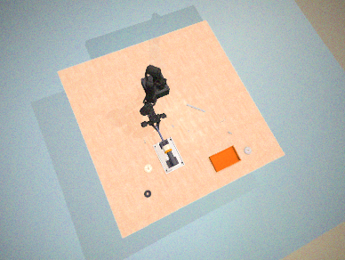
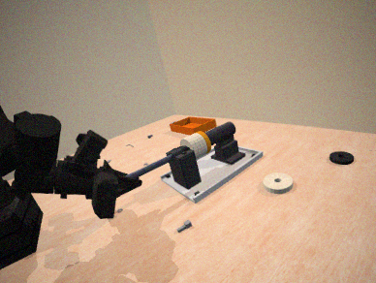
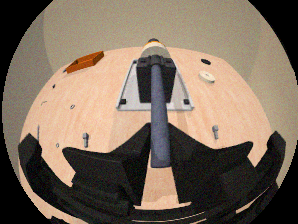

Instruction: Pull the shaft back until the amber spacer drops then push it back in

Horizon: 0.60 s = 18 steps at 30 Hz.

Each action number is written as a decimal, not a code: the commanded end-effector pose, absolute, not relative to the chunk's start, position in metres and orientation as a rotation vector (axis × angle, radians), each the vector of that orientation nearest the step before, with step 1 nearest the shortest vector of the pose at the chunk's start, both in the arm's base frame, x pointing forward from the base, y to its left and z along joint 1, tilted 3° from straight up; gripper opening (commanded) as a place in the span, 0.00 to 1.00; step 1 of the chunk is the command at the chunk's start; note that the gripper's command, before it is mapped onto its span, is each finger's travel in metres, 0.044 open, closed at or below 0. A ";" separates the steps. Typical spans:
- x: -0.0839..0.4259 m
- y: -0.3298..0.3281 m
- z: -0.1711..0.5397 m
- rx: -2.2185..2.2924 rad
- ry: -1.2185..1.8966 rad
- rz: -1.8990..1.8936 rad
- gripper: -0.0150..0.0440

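Observation:
My gripper [image 1: 158,128] [image 2: 136,180] [image 3: 158,126] is shut on the blue-grey shaft [image 1: 161,134] [image 2: 151,170] [image 3: 158,95] near its free end. The shaft runs through the dark front support [image 2: 185,167] [image 3: 144,82]. Beyond it, cream spacers [image 2: 195,143] sit in a row, and the amber spacer [image 1: 168,150] [image 2: 207,141] sits at their far end, up against the big dark housing block [image 1: 172,161] [image 2: 222,133]. The shaft inside the spacers and housing is hidden. In the wrist view the support and spacers hide most of the housing.
The supports stand on a grey base plate [image 2: 218,180] [image 3: 135,107]. A loose cream ring [image 1: 146,166] [image 2: 270,184] and a black ring [image 2: 334,158] lie to one side. An orange tray [image 1: 224,159] [image 2: 180,129] stands across from them. Small bolts [image 2: 184,226] [image 3: 86,140] lie nearby.

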<state>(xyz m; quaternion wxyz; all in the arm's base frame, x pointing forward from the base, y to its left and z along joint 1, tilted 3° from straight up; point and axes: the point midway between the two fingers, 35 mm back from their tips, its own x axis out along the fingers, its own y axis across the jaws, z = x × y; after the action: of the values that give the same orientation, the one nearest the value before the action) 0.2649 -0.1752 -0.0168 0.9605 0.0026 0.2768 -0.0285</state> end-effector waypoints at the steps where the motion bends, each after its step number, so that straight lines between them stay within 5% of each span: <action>1: 0.264 -0.175 -0.017 0.003 0.560 -0.056 0.25; 18: 0.262 -0.175 -0.017 0.003 0.560 -0.056 0.25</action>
<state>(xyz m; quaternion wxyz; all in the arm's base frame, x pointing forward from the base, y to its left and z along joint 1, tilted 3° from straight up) 0.2632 -0.1750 -0.0168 0.9605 0.0026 0.2768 -0.0283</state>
